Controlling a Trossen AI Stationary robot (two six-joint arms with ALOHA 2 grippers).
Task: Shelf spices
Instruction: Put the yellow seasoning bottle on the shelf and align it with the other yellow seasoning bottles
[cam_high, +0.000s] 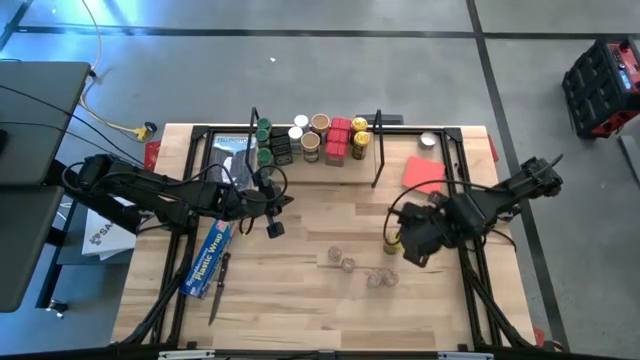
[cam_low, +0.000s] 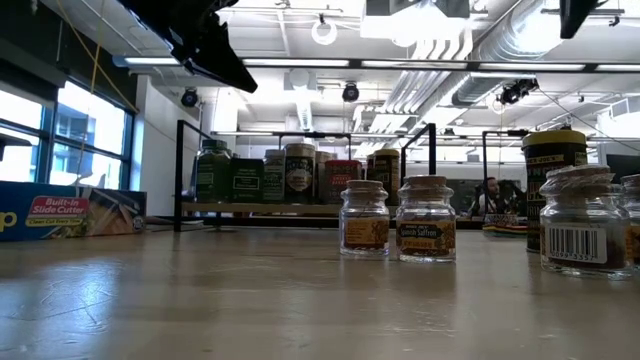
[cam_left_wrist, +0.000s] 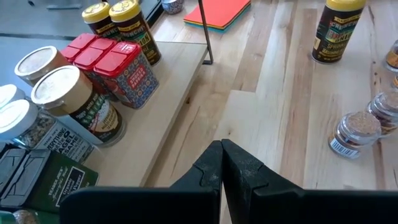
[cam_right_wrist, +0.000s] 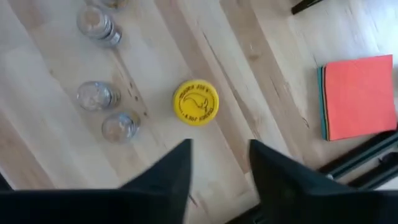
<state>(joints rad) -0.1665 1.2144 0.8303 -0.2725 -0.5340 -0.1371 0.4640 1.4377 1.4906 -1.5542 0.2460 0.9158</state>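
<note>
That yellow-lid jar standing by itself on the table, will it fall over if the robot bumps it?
Probably, if nudged high up. The yellow-lidded jar looks tall and narrow in the left wrist view, so it may tip rather than slide. Being round, it would likely roll once down. The open right gripper hovers over it, and a grasp from above seems safer than a push.

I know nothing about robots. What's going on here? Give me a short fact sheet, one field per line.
Shelf: at the table's far edge, holding a cluster of jars and red tins
Loose on table: yellow-lidded jar, small clear jars
Left gripper: shut, empty, in front of the shelf
Right gripper: open, above the yellow-lidded jar
Other items: blue plastic-wrap box, red card
</note>
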